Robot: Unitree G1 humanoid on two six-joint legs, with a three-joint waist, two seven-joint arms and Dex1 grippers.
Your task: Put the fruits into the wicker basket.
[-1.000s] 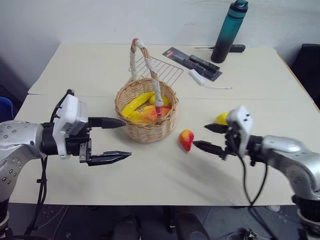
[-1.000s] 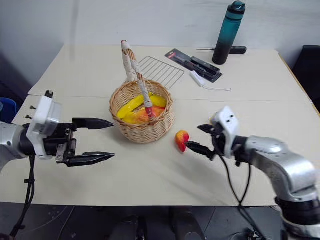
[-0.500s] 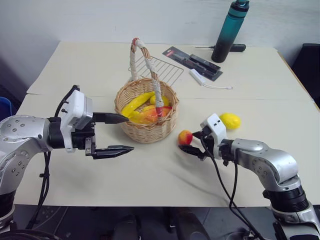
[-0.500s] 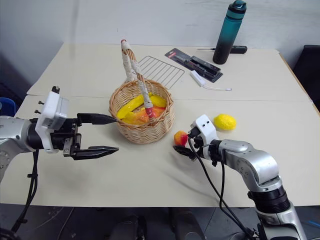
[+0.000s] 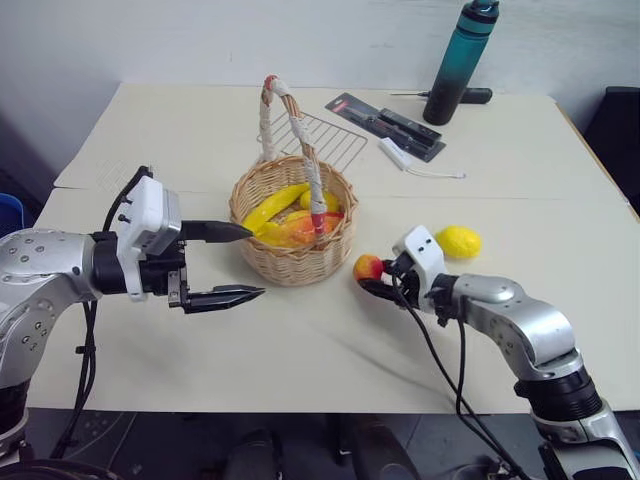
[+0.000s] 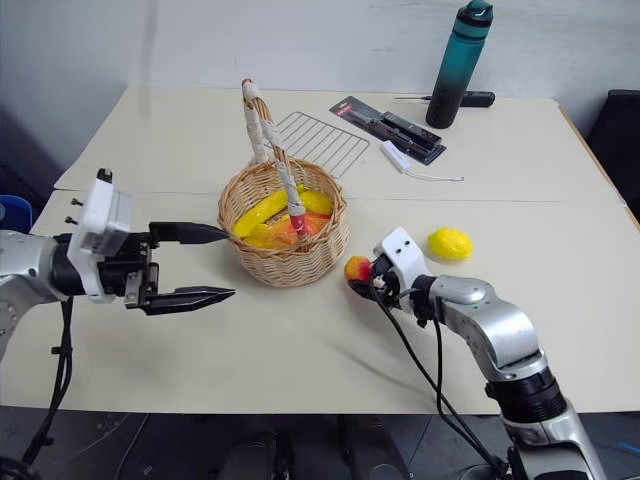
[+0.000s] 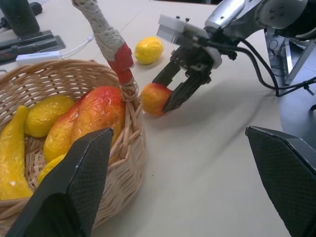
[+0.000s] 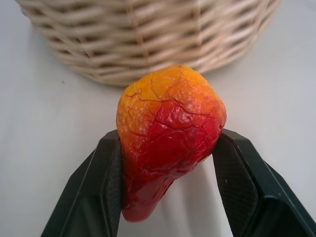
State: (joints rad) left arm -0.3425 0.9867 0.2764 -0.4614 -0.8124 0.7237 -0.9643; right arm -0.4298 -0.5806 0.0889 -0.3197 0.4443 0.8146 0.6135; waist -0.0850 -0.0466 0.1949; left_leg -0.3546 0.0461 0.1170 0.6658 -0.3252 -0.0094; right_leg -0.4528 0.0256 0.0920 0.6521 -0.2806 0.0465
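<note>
Gripping the red-and-yellow mango (image 8: pixel 168 133) between both fingers, right tool (image 5: pixel 378 279) sits low over the table (image 5: pixel 320 350), just right of the wicker basket (image 5: pixel 293 262). Mango close to the basket wall, outside it. Left tool (image 5: pixel 232 263) spread wide, holding nothing, hovering at the basket's left side. Basket holds a banana (image 7: pixel 11 158), a lemon-like piece and another mango-like fruit (image 7: pixel 86 123). Lemon (image 5: pixel 458 241) on the table, right of the right tool.

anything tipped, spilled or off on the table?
Nothing stands out. Wicker basket sits upright with fruit inside; the lemon lies loose on the table, the red-and-yellow fruit is clamped in the right gripper beside the basket.
</note>
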